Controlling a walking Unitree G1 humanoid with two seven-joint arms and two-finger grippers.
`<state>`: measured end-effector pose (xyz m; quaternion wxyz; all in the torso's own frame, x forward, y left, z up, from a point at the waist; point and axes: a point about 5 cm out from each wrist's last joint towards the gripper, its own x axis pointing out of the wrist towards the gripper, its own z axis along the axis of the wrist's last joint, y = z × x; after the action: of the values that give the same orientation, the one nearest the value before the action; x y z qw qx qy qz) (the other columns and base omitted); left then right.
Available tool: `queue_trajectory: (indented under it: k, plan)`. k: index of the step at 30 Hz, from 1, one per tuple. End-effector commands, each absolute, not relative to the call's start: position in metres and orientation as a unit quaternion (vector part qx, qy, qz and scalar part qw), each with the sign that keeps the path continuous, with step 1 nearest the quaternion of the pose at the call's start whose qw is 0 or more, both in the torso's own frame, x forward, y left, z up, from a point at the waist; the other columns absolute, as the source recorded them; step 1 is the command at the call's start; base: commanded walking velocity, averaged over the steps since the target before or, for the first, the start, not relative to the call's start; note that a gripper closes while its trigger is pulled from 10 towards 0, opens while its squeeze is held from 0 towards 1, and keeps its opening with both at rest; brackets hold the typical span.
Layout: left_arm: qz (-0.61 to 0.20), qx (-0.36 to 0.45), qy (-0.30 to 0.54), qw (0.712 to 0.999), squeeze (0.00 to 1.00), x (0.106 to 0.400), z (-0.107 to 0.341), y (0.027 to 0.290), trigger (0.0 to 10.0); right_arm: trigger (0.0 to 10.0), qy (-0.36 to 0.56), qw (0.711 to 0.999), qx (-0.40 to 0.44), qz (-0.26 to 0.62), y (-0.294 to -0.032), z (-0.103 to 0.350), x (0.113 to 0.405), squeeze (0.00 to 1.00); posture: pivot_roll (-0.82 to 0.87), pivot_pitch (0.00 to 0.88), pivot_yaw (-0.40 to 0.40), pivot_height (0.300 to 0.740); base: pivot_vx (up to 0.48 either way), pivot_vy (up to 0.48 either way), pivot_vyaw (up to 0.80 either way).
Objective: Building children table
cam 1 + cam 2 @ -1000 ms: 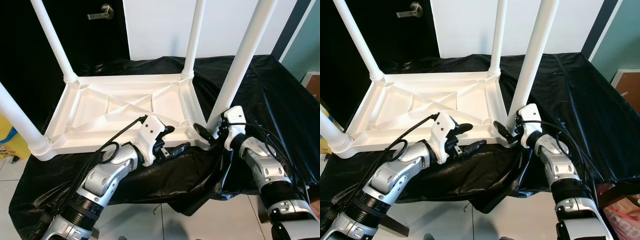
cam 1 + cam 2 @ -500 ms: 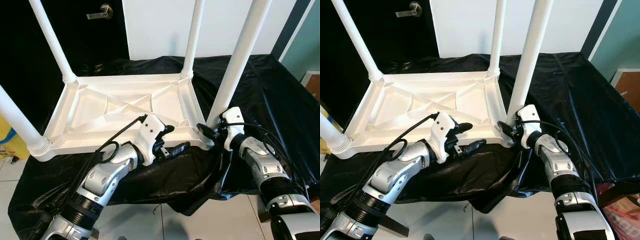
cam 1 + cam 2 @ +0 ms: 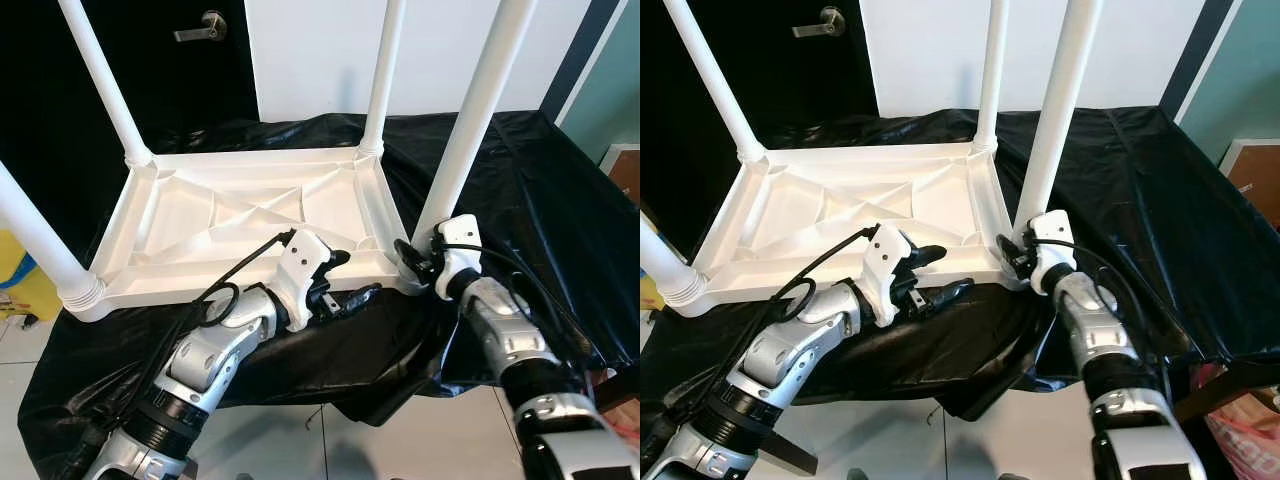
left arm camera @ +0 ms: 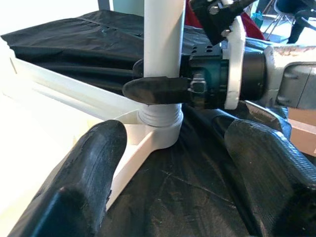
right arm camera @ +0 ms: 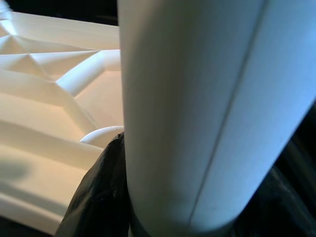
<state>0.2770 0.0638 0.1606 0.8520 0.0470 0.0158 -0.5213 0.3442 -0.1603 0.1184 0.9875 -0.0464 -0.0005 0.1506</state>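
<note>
Gripping leg (image 3: 470, 120), right claw (image 3: 418, 262) half-hidden

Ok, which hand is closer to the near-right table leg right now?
Right. The right hand is clamped around the base of the near-right leg; the left hand sits open at the tabletop's front edge, apart from that leg.

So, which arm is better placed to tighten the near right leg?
The right. Its claw is closed around that leg at its base; the left claw hangs open beside the tabletop.
</note>
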Motion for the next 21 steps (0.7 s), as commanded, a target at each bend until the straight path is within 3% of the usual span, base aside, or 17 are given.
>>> queue_trajectory:
  k: [1, 10, 16, 21]
  plan:
    - [-0.555, 0.051, 0.015, 0.83, 0.0, 0.273, 0.161, 0.062, 10.0, 10.0, 0.035, 0.993, -0.044, 0.107, -0.168, 0.104, 0.34, 0.0, -0.08, 0.038, -0.014, 0.74, 0.0, 0.0, 0.0]
    - [-0.557, 0.049, 0.017, 0.829, 0.0, 0.271, 0.16, 0.061, 10.0, 10.0, 0.028, 0.999, -0.022, 0.02, -0.158, 0.104, 0.338, 0.0, -0.09, 0.048, -0.009, 0.74, 0.0, 0.0, 0.0]
    - [-0.563, 0.05, 0.021, 0.825, 0.0, 0.27, 0.159, 0.062, 10.0, 10.0, 0.03, 0.996, 0.005, -0.078, -0.134, 0.104, 0.334, 0.0, -0.09, 0.059, 0.008, 0.74, 0.0, 0.0, 0.0]
    - [-0.566, 0.046, 0.019, 0.823, 0.0, 0.27, 0.162, 0.059, 10.0, 10.0, 0.022, 0.996, 0.017, -0.085, -0.115, 0.106, 0.335, 0.0, -0.08, 0.058, 0.019, 0.74, 0.0, 0.0, 0.0]
